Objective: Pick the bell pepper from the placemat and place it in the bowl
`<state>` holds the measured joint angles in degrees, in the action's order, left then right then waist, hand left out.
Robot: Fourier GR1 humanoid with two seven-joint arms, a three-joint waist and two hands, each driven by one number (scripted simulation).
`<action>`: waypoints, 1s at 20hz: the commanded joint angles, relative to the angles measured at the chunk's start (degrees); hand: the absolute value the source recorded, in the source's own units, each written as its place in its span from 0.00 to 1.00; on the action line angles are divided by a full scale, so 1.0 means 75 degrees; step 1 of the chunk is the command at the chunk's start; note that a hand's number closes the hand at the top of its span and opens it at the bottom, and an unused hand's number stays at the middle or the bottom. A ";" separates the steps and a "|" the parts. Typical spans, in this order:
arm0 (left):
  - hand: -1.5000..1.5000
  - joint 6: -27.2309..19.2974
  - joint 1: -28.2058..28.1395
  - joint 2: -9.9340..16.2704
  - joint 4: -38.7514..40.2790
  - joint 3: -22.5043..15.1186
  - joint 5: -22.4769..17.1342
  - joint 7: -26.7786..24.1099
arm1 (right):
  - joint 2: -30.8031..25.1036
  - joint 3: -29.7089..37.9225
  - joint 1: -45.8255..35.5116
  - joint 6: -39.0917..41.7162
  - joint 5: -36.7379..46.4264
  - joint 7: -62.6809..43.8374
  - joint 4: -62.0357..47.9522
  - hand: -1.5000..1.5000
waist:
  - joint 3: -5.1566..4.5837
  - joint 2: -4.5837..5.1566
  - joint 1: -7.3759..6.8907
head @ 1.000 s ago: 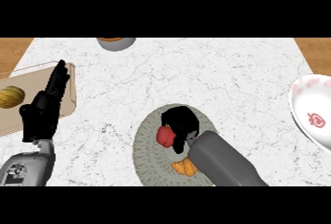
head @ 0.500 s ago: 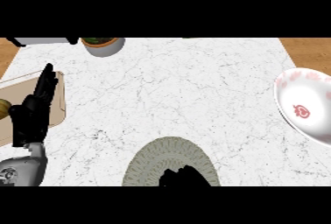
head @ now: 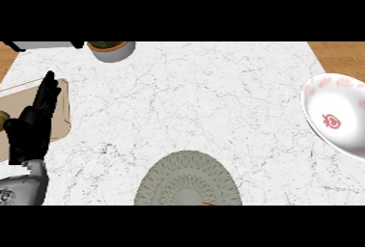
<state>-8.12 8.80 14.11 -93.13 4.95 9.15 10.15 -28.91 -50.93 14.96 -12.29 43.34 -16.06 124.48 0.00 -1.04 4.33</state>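
The round grey-green woven placemat (head: 187,181) lies at the lower middle of the counter, cut off by the view's bottom edge. Nothing red shows on it; only a thin orange sliver (head: 207,204) peeks in at its lower rim. The bell pepper is not in view. The white bowl (head: 335,116) with red markings sits at the right edge, partly out of view. My left hand (head: 32,123) rests open at the far left, fingers pointing up, over a wooden board. My right hand does not show.
A light wooden board (head: 61,103) lies at the left under my left hand, with a yellowish item (head: 4,116) at its left edge. A grey pot with a plant (head: 110,49) stands at the back left. Brown wood (head: 342,53) shows beyond the counter's back right.
My right hand, which sat on the placemat by the red pepper a second ago, has sunk below the view's lower edge with the pepper out of sight. The view has turned to the right and rolled a little.
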 commanded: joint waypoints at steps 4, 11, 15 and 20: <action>0.50 0.0218 -0.0043 0.0026 -0.0113 -0.0028 -0.0133 -0.0032 | -0.2039 0.1887 0.2185 -0.1282 -0.0333 0.0083 0.2452 1.00 | 0.0014 0.0065 -0.0174; 0.50 0.0086 0.0164 -0.0310 -0.0379 -0.0479 0.0137 0.0272 | -0.1954 0.3930 0.2055 -0.1902 -0.2722 0.0928 0.1404 1.00 | 0.0027 0.0135 -0.0476; 0.50 0.0198 -0.0199 -0.0322 -0.0360 -0.0482 0.0060 -0.0143 | -0.1852 0.5501 0.1094 -0.1674 -0.4593 0.1408 0.0532 1.00 | 0.0027 0.0156 -0.0624; 0.50 0.0192 0.0183 -0.0259 -0.0176 -0.0321 0.0032 0.0013 | -0.1659 0.6963 0.0143 -0.0921 -0.6498 0.2846 -0.1712 1.00 | 0.0030 0.0157 -0.0639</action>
<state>-6.78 10.31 12.28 -93.76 2.55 9.42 9.78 -42.25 -6.39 20.39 -22.60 5.81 -1.76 121.14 0.17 0.14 0.02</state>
